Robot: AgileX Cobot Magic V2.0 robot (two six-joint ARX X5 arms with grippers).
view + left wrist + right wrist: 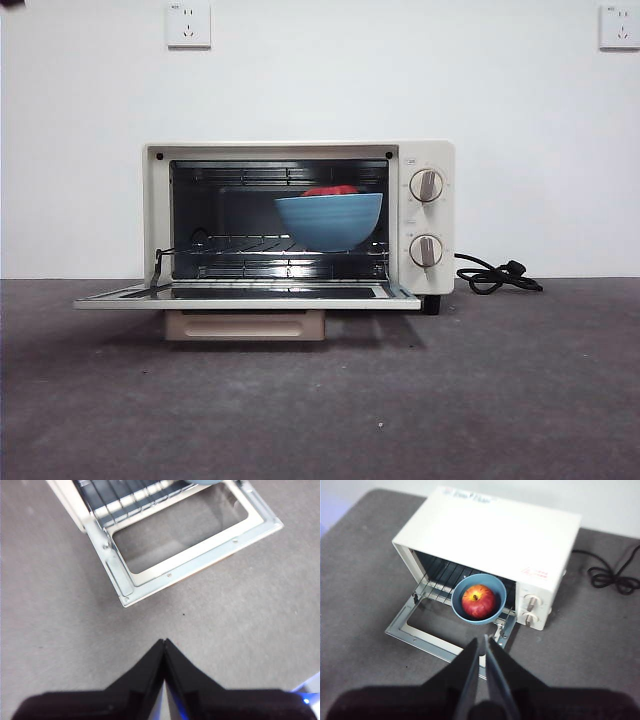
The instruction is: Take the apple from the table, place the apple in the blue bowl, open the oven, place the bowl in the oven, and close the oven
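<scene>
Two hands hover above the bench (pixel 320 400), left hand (pixel 164 642) and right hand (pixel 485 640) both closed and empty. Beyond, one oven (pixel 425 160), door (pixel 250 295) down, holds one blue bowl (pixel 330 222) with one apple (pixel 478 601) on its rack.

Oven (pixel 298 217) sits mid-table (pixel 500 400), against the back wall. Its door (pixel 247 294) lies flat open at 6 o'clock of the cavity, handle (pixel 245 325) under the door's front edge. Bowl (pixel 329 220) is on the rack (pixel 240 243), toward the cavity's 3 o'clock side, at the rack's front. Apple (pixel 478 601) is in the bowl. Knobs (pixel 427 185) stacked at 3 o'clock of the cavity, one above the other. Cord (pixel 497 275) lies on the table at 3 o'clock of the oven. My left gripper (pixel 164 645) hangs over bare table off the door's front corner; my right gripper (pixel 485 642) is high up, well in front of the door, 6 o'clock of the bowl.
</scene>
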